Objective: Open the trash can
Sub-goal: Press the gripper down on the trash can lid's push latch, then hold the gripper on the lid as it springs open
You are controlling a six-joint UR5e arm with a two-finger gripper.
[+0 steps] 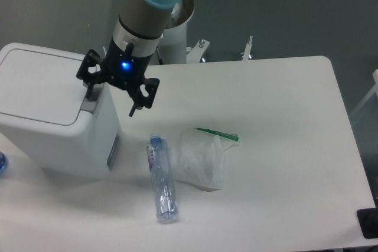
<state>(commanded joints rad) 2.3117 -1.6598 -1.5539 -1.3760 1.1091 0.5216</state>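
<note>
The gripper was seen with its fingers spread apart, nothing held between them. The trash can was placed directly beside it, one finger poised over the grey tab, lid closed.

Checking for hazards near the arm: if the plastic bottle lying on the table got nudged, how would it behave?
The bottle lies on its side, so it would probably roll sideways. It looks clear and empty, so likely light and easily shoved, perhaps into the plastic bag beside it.
</note>
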